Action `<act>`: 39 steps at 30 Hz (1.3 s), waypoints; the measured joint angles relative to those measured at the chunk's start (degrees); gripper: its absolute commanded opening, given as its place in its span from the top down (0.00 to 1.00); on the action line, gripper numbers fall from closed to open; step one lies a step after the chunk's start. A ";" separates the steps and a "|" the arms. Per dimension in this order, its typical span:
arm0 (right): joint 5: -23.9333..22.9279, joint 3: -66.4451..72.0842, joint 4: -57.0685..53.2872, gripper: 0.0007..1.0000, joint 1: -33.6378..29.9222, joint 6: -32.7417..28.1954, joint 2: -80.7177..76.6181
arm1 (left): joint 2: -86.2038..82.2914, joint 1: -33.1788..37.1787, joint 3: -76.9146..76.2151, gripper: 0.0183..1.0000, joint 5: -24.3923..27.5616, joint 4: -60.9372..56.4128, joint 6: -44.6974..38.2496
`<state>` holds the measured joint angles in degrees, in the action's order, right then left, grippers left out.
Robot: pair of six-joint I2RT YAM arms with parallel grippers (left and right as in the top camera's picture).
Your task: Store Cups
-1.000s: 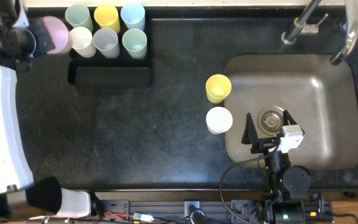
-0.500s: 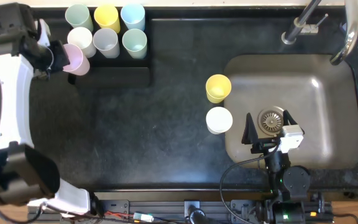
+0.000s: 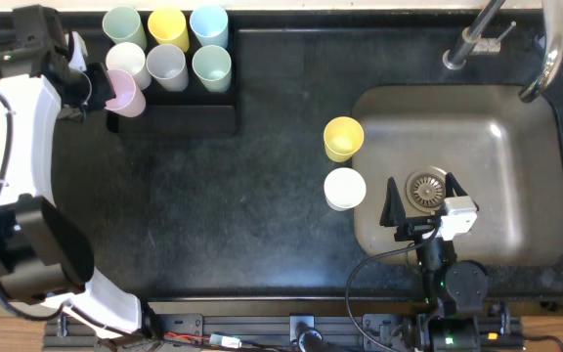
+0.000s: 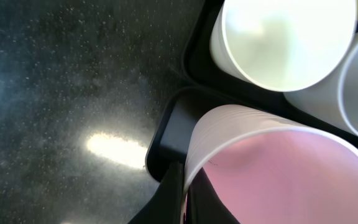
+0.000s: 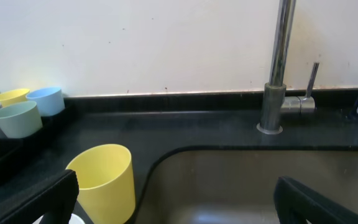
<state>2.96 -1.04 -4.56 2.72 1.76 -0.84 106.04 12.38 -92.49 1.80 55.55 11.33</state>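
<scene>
Pink cup (image 3: 125, 93) tilted over the left end of the black tray (image 3: 176, 121), rim pinched in my left tool (image 3: 96, 88), just beside a racked white cup (image 3: 128, 61), yellow cup (image 3: 343, 138) and loose white cup (image 3: 344, 188) standing on the desk (image 3: 213, 215) at the sink (image 3: 516, 225) edge, my right tool (image 3: 418, 200) spread wide over the sink.

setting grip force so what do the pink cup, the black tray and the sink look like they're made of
The pink cup is likely thin plastic, matte and slightly translucent: light glows through its wall. The black tray is probably moulded plastic, with a dull sheen and rounded corners. The sink looks like brushed stainless steel, grey with soft reflections.
</scene>
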 measured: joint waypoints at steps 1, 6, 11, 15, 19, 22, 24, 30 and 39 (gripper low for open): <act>0.02 0.00 0.00 0.00 0.00 0.04 0.00 | 0.44 0.00 0.00 0.98 0.00 -0.07 0.00; 0.02 0.00 0.00 0.00 0.00 0.02 0.00 | 2.78 0.00 0.02 0.97 -0.02 -0.48 0.00; 0.00 0.00 0.02 0.00 0.00 0.02 0.00 | 4.72 0.00 0.15 0.90 -0.04 -0.92 -0.04; 0.00 0.00 0.02 0.00 0.00 0.00 0.00 | 4.92 0.00 0.22 0.87 -0.04 -1.77 0.04; 0.00 0.00 0.02 0.00 0.00 0.00 0.00 | 5.11 0.00 0.22 0.85 -0.04 -1.81 0.07; 0.00 0.00 0.02 0.00 0.00 0.02 0.00 | 5.51 0.00 0.22 0.80 -0.04 -1.81 0.07; 0.02 0.00 0.00 0.00 0.00 0.02 0.00 | 5.64 0.00 0.22 0.71 -0.04 -1.79 0.09; 0.00 0.00 0.00 0.00 0.00 0.02 0.00 | 5.31 -0.02 0.22 0.40 -0.02 -0.92 0.68; 0.00 0.00 0.02 0.00 0.00 0.02 0.00 | -12.68 -3.50 -0.33 0.23 -2.14 3.48 5.46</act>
<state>2.96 -1.04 -4.54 2.72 1.78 -0.84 93.36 8.88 -92.82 -0.34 59.02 16.80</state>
